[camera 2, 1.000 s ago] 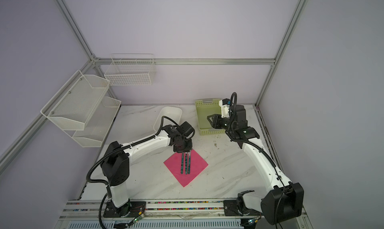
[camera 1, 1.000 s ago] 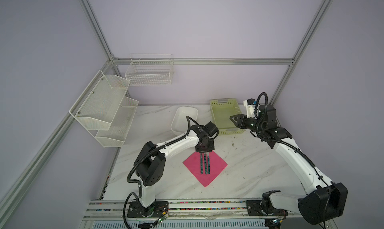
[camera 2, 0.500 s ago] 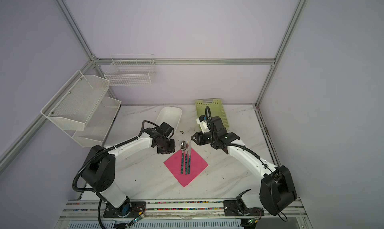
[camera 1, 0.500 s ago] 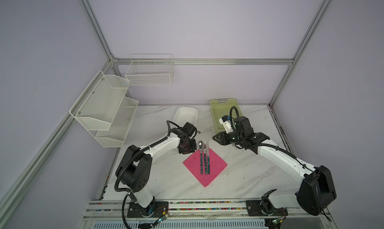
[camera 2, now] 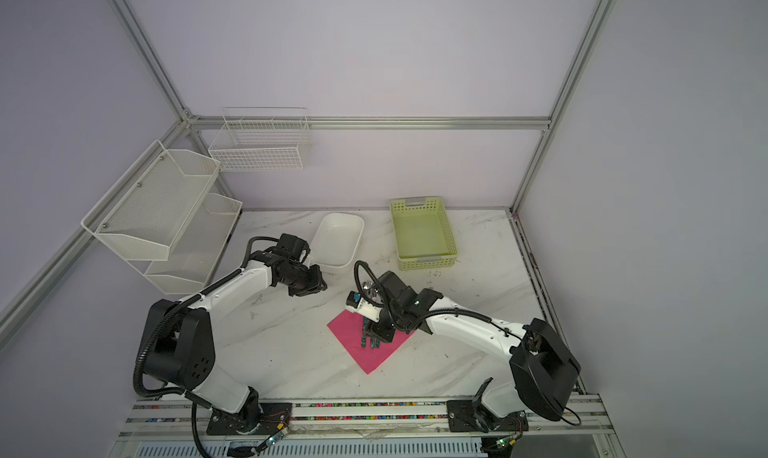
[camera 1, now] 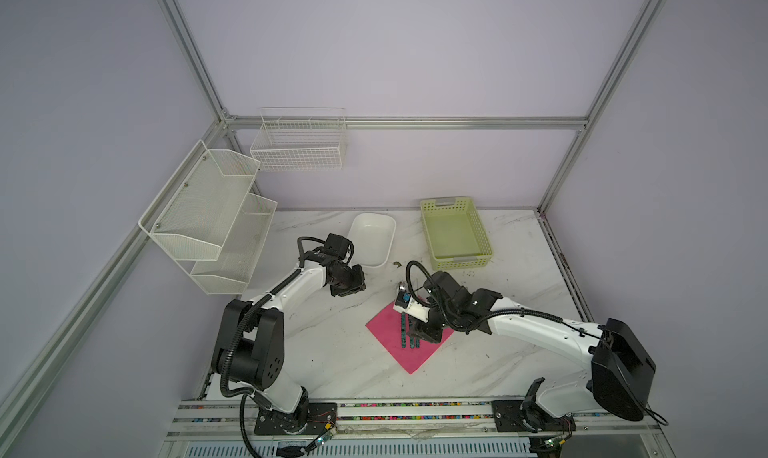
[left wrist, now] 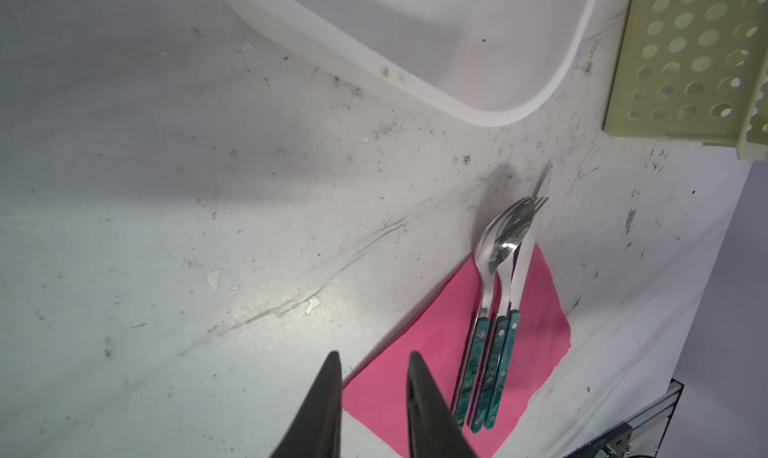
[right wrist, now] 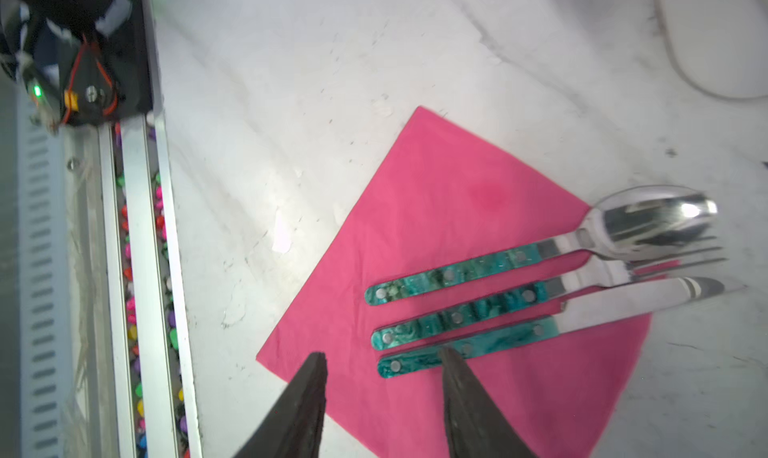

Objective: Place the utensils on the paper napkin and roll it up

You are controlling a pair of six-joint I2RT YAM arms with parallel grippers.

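The utensils lie side by side on the napkin, heads poking past its edge onto the table. The right gripper hovers over the handles, jaws apart, empty. The left gripper, slightly parted, grips nothing, near the tub. Tub and basket show bare floors.

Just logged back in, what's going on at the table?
The spoon, fork and knife lie side by side on the pink napkin. The right gripper hovers open over their handle ends, holding nothing. The left gripper hangs off near the white tub, empty. The napkin is flat, not yet rolled.
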